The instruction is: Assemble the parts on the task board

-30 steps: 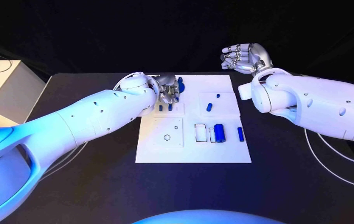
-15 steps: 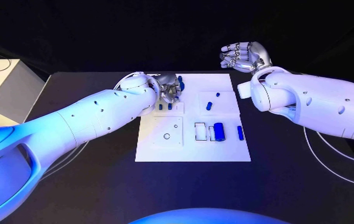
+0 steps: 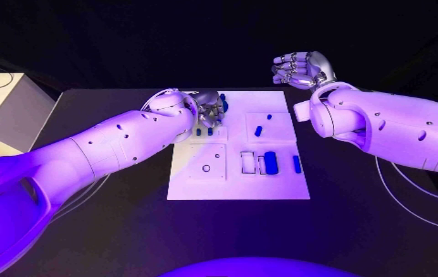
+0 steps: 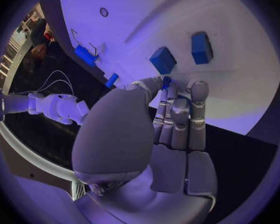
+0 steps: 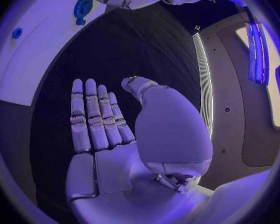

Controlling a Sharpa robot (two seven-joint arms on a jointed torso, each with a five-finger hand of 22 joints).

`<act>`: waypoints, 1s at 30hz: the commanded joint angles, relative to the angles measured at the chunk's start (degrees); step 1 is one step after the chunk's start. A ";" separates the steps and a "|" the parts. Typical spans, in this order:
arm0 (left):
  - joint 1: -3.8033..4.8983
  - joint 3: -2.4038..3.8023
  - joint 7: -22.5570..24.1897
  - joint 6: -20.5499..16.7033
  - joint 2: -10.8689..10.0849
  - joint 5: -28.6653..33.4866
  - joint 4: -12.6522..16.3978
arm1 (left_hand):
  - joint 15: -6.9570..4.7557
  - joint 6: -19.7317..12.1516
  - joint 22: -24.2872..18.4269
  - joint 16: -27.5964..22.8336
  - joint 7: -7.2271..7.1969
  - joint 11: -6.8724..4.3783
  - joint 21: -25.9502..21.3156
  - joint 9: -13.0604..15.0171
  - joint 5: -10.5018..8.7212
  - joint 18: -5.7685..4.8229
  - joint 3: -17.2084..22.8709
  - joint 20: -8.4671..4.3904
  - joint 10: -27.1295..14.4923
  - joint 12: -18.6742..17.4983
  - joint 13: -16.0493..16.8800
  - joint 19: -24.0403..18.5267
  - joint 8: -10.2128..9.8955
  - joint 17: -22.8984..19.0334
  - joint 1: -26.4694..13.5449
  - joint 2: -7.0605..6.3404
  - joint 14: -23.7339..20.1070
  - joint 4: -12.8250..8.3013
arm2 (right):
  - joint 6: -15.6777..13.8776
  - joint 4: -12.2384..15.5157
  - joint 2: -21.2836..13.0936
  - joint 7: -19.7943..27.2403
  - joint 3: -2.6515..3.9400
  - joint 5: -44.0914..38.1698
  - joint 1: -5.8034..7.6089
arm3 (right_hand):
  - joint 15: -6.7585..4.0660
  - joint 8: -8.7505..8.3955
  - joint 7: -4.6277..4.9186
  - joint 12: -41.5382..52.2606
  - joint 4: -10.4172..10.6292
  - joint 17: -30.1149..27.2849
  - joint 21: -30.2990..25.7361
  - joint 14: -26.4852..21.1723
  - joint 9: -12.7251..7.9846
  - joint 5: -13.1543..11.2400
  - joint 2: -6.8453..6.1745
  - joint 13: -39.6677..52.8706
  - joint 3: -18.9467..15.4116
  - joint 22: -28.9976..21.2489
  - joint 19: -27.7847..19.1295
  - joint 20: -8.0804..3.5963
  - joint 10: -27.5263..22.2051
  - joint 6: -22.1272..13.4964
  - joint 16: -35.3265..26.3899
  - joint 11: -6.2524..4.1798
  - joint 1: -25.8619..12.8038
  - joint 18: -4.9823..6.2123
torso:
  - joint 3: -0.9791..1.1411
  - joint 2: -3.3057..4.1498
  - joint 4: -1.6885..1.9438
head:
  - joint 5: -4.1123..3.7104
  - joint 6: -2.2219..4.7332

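The white task board (image 3: 239, 188) lies in the middle of the black table. My left hand (image 3: 208, 108) hovers over its far left corner. There the thumb and a finger pinch a small blue part (image 4: 167, 81), close above two blue blocks (image 4: 163, 59) standing in the board (image 4: 177, 15). A blue round part (image 3: 223, 103) sits just beside that hand. A thick blue cylinder (image 3: 270, 162), a thin blue pin (image 3: 297, 164) and two small blue pieces (image 3: 258, 131) lie further right. My right hand (image 3: 301, 69) is raised beyond the board's far right corner, fingers (image 5: 93, 117) straight and holding nothing.
A pale box (image 3: 18, 109) stands at the table's left edge. White cables (image 3: 402, 188) trail along the table on the right. The board's near left part has a small ring-shaped hole (image 3: 206, 168) and bare surface around it.
My left hand has barely moved, with the small part pinched. The right hand has barely moved.
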 commanded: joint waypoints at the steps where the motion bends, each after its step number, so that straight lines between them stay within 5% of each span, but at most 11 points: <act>1: -0.25 -0.20 -0.44 2.26 0.21 -0.57 -0.10 | -0.16 0.76 0.05 0.25 -0.08 -0.02 0.24 0.14 -0.13 -0.52 0.31 -0.07 0.40 -0.26 0.16 -0.02 0.39 -0.10 0.41 0.34 -0.10 -0.41 | 0.92 0.09 0.01 0.76 0.03 -0.28 -0.01 | 0.06 -0.23 1.93 -0.31 -0.34 -0.05 -0.03 0.39 -0.06 0.23 0.29 -0.05 -0.03 -0.05 -0.15 0.05 0.24 0.23 -0.27 0.15 0.08 0.41 | -0.03 0.08 0.00 | -0.11 -0.07; 30: -0.49 -0.51 3.44 -3.56 0.49 0.48 -0.98 | -1.25 5.11 5.44 2.10 -0.69 -1.09 4.71 1.30 -0.15 -1.45 2.92 -0.95 4.34 0.01 1.44 3.24 0.54 3.98 1.99 2.32 3.45 -4.71 | 1.28 0.11 0.06 0.68 0.03 -0.28 -0.01 | 0.05 -0.23 1.91 -0.29 -0.38 -0.09 -0.01 0.46 -0.07 0.25 0.32 -0.16 0.03 -0.14 -0.12 0.05 0.31 0.31 -0.33 0.14 0.01 0.41 | 0.00 -0.07 0.04 | -0.36 -0.11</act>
